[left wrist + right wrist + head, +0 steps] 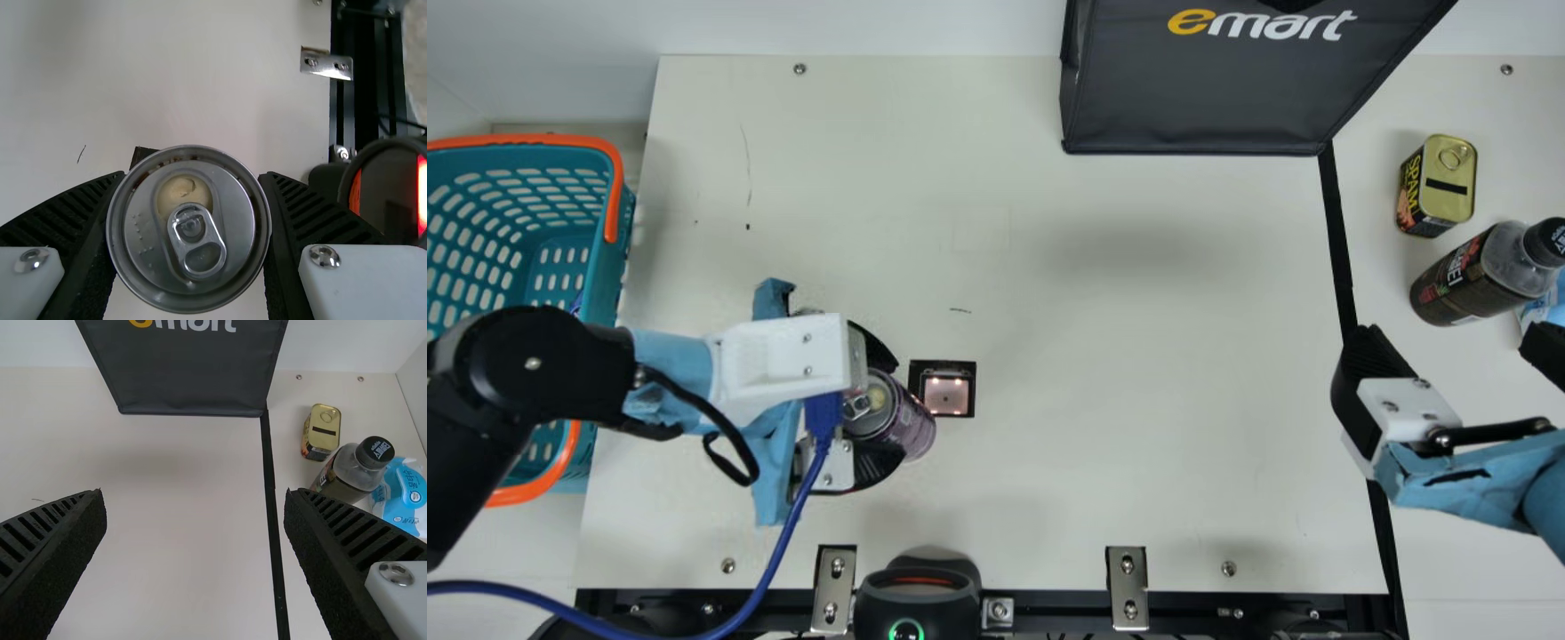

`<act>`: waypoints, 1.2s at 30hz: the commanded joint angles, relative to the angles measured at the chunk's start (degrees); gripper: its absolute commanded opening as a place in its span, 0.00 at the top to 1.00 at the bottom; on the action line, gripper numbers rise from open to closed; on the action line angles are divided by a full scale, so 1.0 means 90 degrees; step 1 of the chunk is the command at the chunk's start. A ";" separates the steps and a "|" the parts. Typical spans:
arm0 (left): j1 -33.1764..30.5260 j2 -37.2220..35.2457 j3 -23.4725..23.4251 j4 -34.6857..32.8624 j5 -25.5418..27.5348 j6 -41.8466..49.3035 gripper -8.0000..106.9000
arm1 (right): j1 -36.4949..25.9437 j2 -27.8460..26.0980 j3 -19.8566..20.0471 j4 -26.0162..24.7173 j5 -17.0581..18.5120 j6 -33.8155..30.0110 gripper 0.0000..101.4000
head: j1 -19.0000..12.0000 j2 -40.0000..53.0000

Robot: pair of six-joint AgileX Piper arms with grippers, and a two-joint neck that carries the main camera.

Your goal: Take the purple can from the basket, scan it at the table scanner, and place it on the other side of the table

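Note:
In the main view my left gripper [871, 409] is shut on the purple can [910, 425], holding it tilted just left of the square table scanner [946, 394]. The left wrist view has the can's silver top [190, 230] clasped between the two ribbed fingers of my left gripper [190, 233], with a dark corner of the scanner behind it. My right gripper [1463, 356] stands open at the table's right side in the main view; in the right wrist view nothing is between the fingers of my right gripper [195, 513].
A teal basket [609, 267] with orange handles stands at the left. A black bag [1192, 98] is at the back. Beyond the black tape line are a yellow-topped tin [1438, 185], a dark bottle [1463, 280] and a blue-white pack [407, 495]. A black device [916, 596] sits at the front edge.

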 commanded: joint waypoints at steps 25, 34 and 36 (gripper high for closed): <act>-0.1182 0.0438 0.0286 0.0211 -0.1259 0.0330 0.69 | 0.0000 0.0000 0.0000 0.0000 0.0001 0.0000 0.06 | -0.0175 0.0010; -0.1310 0.0670 0.0232 0.0331 -0.1550 0.0212 0.43 | 0.0000 0.0000 0.0000 0.0000 0.0001 0.0000 0.06 | -0.0175 0.0010; -0.1307 0.0714 0.0211 0.0371 -0.1568 0.0193 0.37 | 0.0000 0.0000 0.0000 0.0000 0.0001 0.0000 0.06 | -0.0175 0.0010</act>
